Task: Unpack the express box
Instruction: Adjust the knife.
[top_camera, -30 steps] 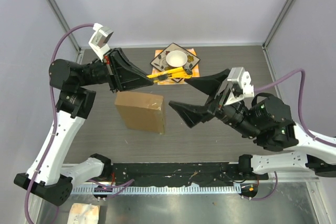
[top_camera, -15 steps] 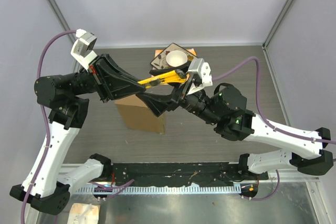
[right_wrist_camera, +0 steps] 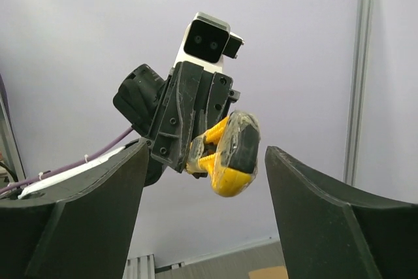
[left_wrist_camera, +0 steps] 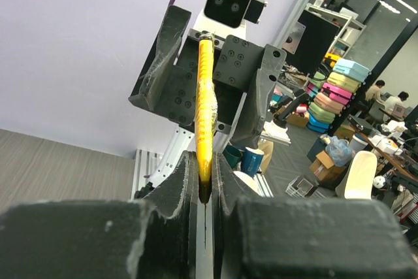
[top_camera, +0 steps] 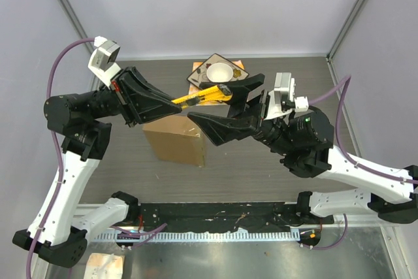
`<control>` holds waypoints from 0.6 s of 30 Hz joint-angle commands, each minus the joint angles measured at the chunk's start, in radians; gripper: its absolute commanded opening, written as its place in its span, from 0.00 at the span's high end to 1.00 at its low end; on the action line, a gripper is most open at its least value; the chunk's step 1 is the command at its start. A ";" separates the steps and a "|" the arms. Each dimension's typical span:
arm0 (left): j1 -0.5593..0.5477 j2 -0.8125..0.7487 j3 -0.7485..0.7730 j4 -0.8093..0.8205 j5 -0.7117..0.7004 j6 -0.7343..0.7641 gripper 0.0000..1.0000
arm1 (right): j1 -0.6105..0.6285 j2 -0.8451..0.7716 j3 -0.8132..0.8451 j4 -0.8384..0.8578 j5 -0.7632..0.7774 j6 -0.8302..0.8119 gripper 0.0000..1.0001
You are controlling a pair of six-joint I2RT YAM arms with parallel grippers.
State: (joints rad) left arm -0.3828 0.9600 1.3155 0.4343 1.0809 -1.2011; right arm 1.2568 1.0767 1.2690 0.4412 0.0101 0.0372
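Observation:
The express box point(top_camera: 175, 138), plain brown cardboard, lies on the dark table below both grippers. My left gripper point(top_camera: 175, 102) point(left_wrist_camera: 204, 164) is shut on the blade end of a yellow utility knife point(top_camera: 204, 96) point(left_wrist_camera: 205, 89) and holds it in the air over the box's far edge. My right gripper point(top_camera: 226, 104) point(right_wrist_camera: 206, 161) is open. Its fingers point(right_wrist_camera: 85, 213) stand on either side of the knife's black-and-yellow butt point(right_wrist_camera: 234, 151), with a gap on each side. A corner of the box point(right_wrist_camera: 264, 272) shows at the bottom of the right wrist view.
A floral-patterned square plate point(top_camera: 240, 72) holding a white bowl point(top_camera: 219, 72) sits at the back of the table, just behind the knife. Metal frame posts rise at the back left and back right corners.
The right gripper has moved in and up a little and now straddles the knife's free end, its jaws narrowing a little. The left arm pulled back left with the knife, then stayed still.

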 commanded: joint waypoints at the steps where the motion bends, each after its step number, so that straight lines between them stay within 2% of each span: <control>1: 0.009 -0.012 0.004 0.038 -0.016 -0.006 1.00 | -0.005 0.044 0.004 0.129 -0.019 0.023 0.25; 6: 0.012 -0.018 -0.001 0.040 -0.018 -0.006 1.00 | -0.011 0.098 0.039 0.165 -0.030 0.033 0.36; 10: 0.012 -0.027 -0.016 0.044 -0.012 -0.006 1.00 | -0.019 0.123 0.049 0.189 -0.038 0.047 0.49; 18: 0.012 -0.043 -0.039 0.047 -0.016 -0.009 1.00 | -0.025 0.112 0.036 0.240 -0.038 0.059 0.47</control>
State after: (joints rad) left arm -0.3721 0.9421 1.2747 0.4366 1.0737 -1.2007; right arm 1.2392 1.2114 1.2716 0.5930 -0.0280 0.0826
